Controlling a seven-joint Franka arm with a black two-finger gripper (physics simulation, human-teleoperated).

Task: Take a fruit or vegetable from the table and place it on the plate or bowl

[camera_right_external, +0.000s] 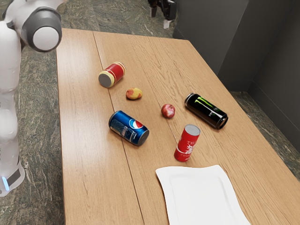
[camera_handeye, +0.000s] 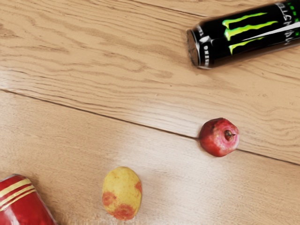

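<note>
Fingers (camera_right_external: 161, 13) high over the desk's (camera_right_external: 89, 154) far edge, partly cropped, can't tell if parted or clenched. 2 fruits lie loose on the desk, apart: red fruit (camera_right_external: 168, 111) (camera_handeye: 219, 137), possibly a pomegranate, near the black can (camera_right_external: 206, 110) (camera_handeye: 243, 35); yellow-red fruit (camera_right_external: 134, 93) (camera_handeye: 122, 193). White plate (camera_right_external: 201, 197) at the near edge.

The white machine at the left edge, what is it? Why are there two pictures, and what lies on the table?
It is a white robot arm in a computer simulation. Its black gripper hangs high over the wooden table. One picture comes from a camera beside the arm; the other looks down from a camera on its hand. On the table lie a yellow-and-red fruit, a round dark-red fruit, and three cans on their sides: red-and-yellow, blue, and black with green marks. A red can stands near a white rectangular plate. Nothing looks picked up yet: both fruits rest on the table.
</note>
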